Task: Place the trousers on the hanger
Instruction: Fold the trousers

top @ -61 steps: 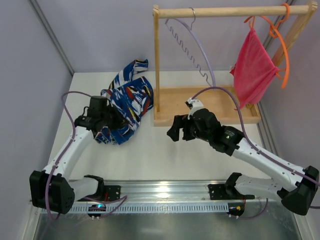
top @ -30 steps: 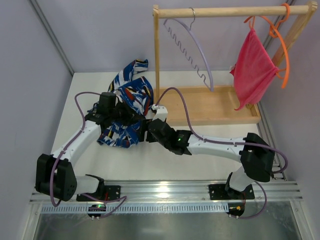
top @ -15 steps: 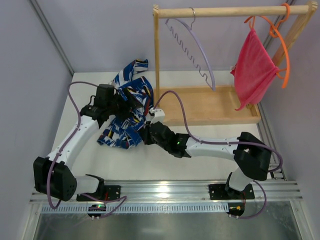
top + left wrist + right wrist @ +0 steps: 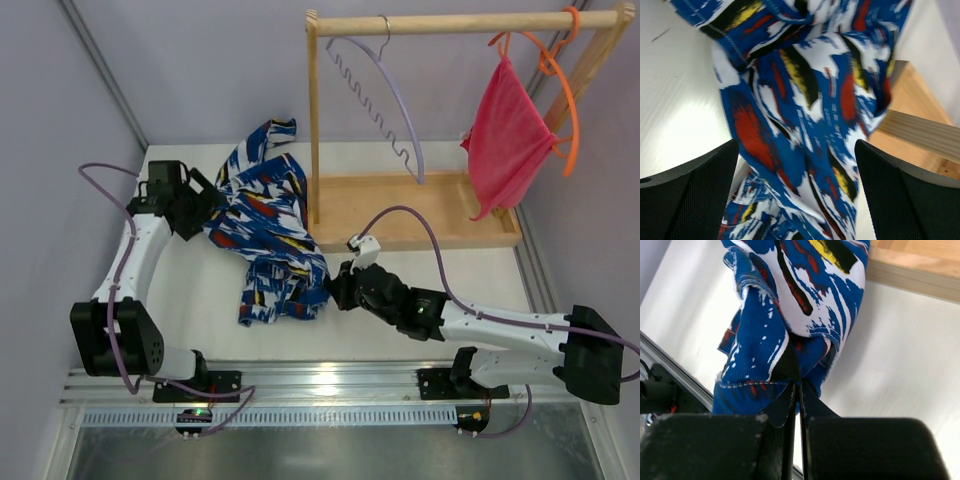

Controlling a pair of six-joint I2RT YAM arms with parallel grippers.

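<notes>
Blue patterned trousers (image 4: 268, 225) sprawl on the table left of the rack (image 4: 313, 120) | I judge them soft, limp, light | my right claw (image 4: 333, 288) pinches their near edge | my left claw (image 4: 207, 208) gapes beside them | better hold: two spread edge points for the far hanger (image 4: 385, 95)

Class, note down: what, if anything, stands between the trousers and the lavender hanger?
The wooden rack's upright post stands between them: the trousers lie left of it, the hanger hangs right of it.
</notes>
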